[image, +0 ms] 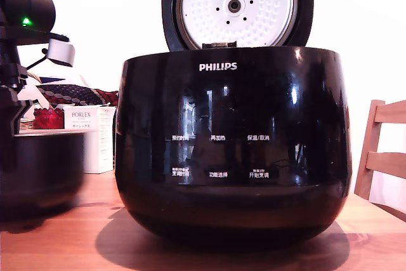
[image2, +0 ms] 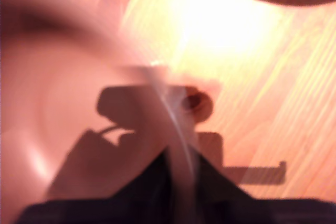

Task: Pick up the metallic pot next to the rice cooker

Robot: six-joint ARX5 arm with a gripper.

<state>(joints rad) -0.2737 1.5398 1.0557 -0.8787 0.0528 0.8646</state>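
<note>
The round dark metal pot (image: pixel 39 172) sits on the wooden table (image: pixel 76 233) at the exterior view's left, just beside the big glossy black rice cooker (image: pixel 233 147) with its lid raised. The black arm (image: pixel 19 36) stands directly above the pot, so the pot lies straight below the gripper (image2: pixel 178 182). In the blurred wrist view the pot's thin pale rim (image2: pixel 173 114) appears to run between the dark fingers (image2: pixel 152 187), one inside the bowl and one outside; whether they pinch it or stand apart cannot be told. A lift would likely go straight upward, clear of the cooker.
</note>
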